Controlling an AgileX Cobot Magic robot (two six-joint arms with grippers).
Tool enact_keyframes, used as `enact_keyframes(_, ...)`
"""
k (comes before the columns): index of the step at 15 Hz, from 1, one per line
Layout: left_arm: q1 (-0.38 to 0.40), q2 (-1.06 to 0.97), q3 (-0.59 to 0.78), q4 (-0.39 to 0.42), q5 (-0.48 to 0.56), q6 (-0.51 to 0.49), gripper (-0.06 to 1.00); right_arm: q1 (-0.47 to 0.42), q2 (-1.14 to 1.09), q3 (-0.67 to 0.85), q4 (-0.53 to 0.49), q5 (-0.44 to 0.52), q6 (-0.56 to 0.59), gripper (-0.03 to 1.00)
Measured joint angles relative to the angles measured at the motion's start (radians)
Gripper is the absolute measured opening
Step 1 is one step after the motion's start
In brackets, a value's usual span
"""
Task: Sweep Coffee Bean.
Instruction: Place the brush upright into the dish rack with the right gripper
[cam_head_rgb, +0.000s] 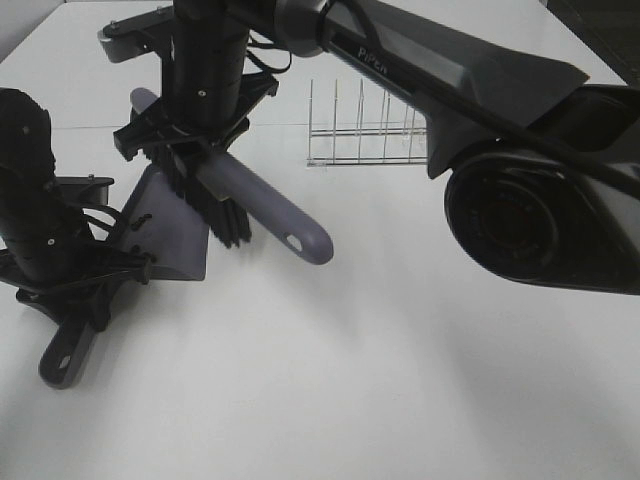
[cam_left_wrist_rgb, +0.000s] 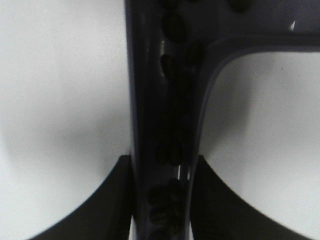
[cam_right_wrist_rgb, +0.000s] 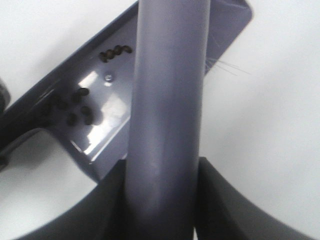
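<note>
White table (cam_head_rgb: 400, 380): dustpan (cam_head_rgb: 175, 240) holds coffee beans (cam_right_wrist_rgb: 80, 105); left gripper (cam_left_wrist_rgb: 161, 172) pinches its handle (cam_left_wrist_rgb: 150, 75), right gripper (cam_right_wrist_rgb: 162, 175) pinches brush (cam_head_rgb: 270, 215)

coffee beans (cam_left_wrist_rgb: 175, 29) blurred close up, dustpan (cam_left_wrist_rgb: 145, 100) cut off by edges

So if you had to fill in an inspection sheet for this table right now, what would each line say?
Surface: white tabletop, no spills seen.
Job's things: small dark brown coffee beans lie inside the grey plastic dustpan. The grey-handled brush has its black bristles over the pan's open edge.
Clutter: thin metal wire rack standing at the far side.
Grippers: left gripper shut on the dustpan's handle; right gripper shut on the brush's handle.
Cables: black leads close against the right arm.
Surroundings: dark area beyond the far right corner; nothing else seen.
</note>
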Motion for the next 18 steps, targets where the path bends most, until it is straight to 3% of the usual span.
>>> enact_keyframes(3, 0.0, 0.0, 0.0, -0.001, 0.0, 0.002, 0.26, -0.043, -0.078, 0.0, -0.086, 0.001, 0.007, 0.28)
enact_keyframes(6, 0.0, 0.0, -0.002, -0.001, 0.0, 0.002, 0.26, -0.22, -0.21, 0.053, -0.109, -0.001, 0.007, 0.28)
enact_keyframes(7, 0.0, 0.0, -0.002, -0.001, 0.0, 0.002, 0.26, -0.242, -0.229, 0.08, -0.109, -0.001, 0.007, 0.28)
enact_keyframes(13, 0.0, 0.0, -0.002, -0.001, 0.0, 0.002, 0.26, -0.543, -0.496, 0.536, -0.117, -0.001, 0.007, 0.28)
enact_keyframes(18, 0.0, 0.0, -0.002, -0.004, 0.0, 0.002, 0.26, -0.696, -0.522, 0.777, -0.05, -0.001, 0.007, 0.28)
